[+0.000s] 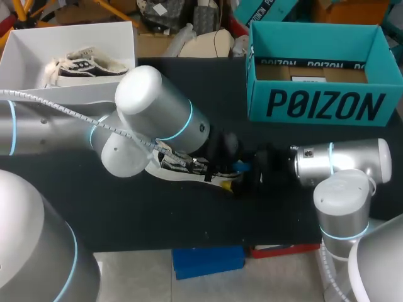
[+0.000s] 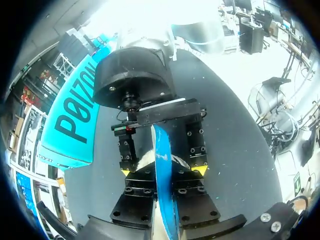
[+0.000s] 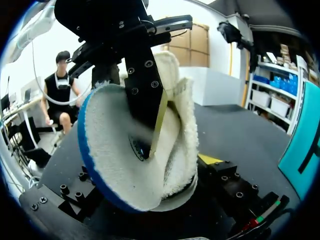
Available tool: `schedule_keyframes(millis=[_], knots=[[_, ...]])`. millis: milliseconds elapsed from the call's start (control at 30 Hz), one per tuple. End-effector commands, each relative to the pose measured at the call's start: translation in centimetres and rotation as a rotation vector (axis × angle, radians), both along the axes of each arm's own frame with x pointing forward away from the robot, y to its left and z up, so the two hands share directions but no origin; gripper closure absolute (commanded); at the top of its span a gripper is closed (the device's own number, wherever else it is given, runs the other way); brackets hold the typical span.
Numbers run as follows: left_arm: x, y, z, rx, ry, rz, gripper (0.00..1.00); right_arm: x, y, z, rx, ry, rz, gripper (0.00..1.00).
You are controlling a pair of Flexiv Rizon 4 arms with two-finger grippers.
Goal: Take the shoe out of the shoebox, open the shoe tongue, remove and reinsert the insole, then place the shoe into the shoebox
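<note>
A white fleece-lined shoe (image 1: 182, 165) sits upright mid-table. Its insole (image 2: 162, 150), fleecy with a blue edge, stands up out of the shoe's opening. My left gripper (image 1: 237, 167) comes in from the left and is shut on the insole's edge (image 3: 115, 150), one finger (image 3: 145, 80) pressed against each face. My right gripper (image 1: 236, 180) faces it from the right. Its wide-set fingers (image 3: 225, 175) clasp the shoe's end from both sides, yellow tips against the fleece (image 2: 145, 161). The teal shoebox (image 1: 324, 104) stands open at the back right.
A white box (image 1: 38, 44) at the back left holds another shoe (image 1: 88, 65). Both arms meet over the middle of the black table (image 1: 126, 214).
</note>
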State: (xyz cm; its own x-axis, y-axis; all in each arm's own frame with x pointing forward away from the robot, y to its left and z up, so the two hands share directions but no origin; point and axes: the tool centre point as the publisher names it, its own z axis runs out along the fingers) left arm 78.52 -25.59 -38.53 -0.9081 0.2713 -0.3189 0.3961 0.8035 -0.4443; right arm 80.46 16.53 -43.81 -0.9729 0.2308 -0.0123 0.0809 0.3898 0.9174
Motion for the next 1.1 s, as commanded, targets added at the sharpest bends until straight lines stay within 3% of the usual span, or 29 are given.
schedule_keyframes(millis=[33,300,700,900,1000,1100], knots=[[-0.7,1.2,2.1,-0.066,0.037,-0.021,1.0,-0.1,0.1,-0.2,0.0,0.001,-0.001,1.0],[-3.0,-0.2,8.3,-0.188,0.104,-0.066,1.0,-0.1,0.1,-0.2,0.0,0.001,-0.001,1.0],[-5.7,-3.2,19.3,-0.343,0.355,-0.123,1.0,-0.1,0.1,-0.2,0.0,0.001,-0.001,1.0],[-6.4,-2.8,24.6,-0.412,0.554,-0.043,1.0,-0.1,0.1,-0.2,0.0,0.001,-0.001,1.0],[-6.8,-1.8,27.0,-0.497,0.724,-0.023,1.0,-0.1,0.1,-0.2,0.0,0.001,-0.001,1.0],[-7.0,-1.4,27.6,-0.505,0.78,-0.036,1.0,-0.1,0.1,-0.2,0.0,0.001,-0.001,1.0]])
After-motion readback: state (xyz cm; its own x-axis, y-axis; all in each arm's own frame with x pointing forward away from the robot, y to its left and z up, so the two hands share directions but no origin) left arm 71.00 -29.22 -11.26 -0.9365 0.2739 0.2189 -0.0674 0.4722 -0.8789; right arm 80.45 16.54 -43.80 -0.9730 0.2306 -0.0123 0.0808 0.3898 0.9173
